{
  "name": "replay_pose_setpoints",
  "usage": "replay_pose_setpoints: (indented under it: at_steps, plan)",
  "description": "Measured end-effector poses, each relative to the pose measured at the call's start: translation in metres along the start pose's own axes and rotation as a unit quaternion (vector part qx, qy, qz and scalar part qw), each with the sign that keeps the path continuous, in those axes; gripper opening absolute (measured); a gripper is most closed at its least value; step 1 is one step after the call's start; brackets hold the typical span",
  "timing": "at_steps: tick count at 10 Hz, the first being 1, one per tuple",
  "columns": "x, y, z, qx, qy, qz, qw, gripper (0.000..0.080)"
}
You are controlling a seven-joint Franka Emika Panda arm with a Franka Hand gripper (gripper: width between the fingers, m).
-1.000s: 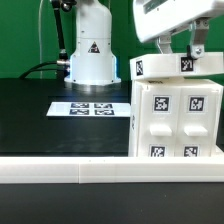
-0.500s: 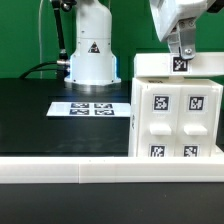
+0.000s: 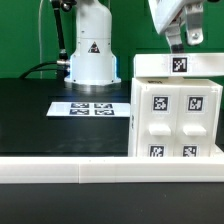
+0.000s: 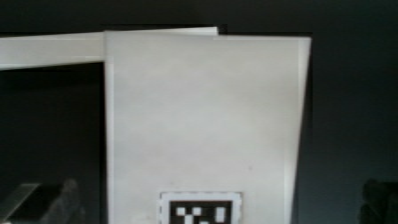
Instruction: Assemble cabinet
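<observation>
No words, brands or numbers can be read. A black warning triangle marks my white base [image 3: 91, 49]; black-and-white square marker tags cover the cabinet [image 3: 177, 115] and the marker board [image 3: 88, 108] on the table [image 3: 40, 120].

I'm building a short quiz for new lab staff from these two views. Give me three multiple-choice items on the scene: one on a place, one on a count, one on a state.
1. Where does the marker board lie in the exterior view?
A. On the black table, left of the cabinet
B. On top of the cabinet
C. Leaning on the rail

2. How many tags show on the cabinet's front face?
A. One
B. Four
C. Seven

3. What is the gripper doing?
A. Clamping the rail
B. Hanging above the cabinet, holding nothing
C. Lifting the marker board

Answers: 1 A, the board lies flat beside the cabinet. 2 B, two upper and two lower tags. 3 B, a gap separates the fingers from the cabinet top.
</observation>
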State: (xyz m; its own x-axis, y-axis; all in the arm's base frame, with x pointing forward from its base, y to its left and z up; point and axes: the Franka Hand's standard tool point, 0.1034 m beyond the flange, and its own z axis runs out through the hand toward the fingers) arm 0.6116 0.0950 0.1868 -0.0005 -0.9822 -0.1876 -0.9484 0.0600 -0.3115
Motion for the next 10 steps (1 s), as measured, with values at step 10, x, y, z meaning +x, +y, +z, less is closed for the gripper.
replay_pose_setpoints:
  at_steps: [10]
  plan:
    - [0.006,-0.013,-0.002,-0.018,-0.006,-0.333,0.943,0.0797]
